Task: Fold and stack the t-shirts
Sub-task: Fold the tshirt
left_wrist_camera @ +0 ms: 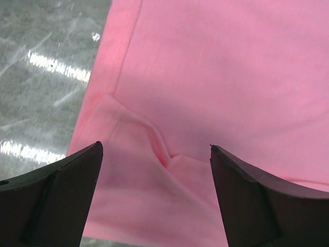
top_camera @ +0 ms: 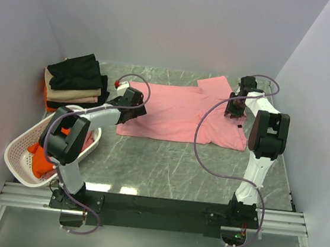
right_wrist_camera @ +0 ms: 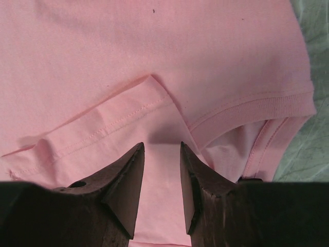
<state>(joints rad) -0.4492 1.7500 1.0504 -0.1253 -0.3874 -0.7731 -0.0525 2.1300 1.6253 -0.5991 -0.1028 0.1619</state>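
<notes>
A light pink t-shirt lies spread flat on the table, collar toward the right. My left gripper hangs over its left edge, jaws wide open and empty. In the left wrist view the shirt shows a small folded crease between the fingers. My right gripper is over the shirt's right end, by the collar. Its jaws stand narrowly open just above flat pink cloth, beside a folded-in sleeve hem. A stack of folded shirts, black over beige over orange-red, sits at the back left.
A white perforated basket stands at the left front, holding an orange-red shirt. The grey marbled tabletop shows in front of the pink shirt. White walls close in the left, back and right.
</notes>
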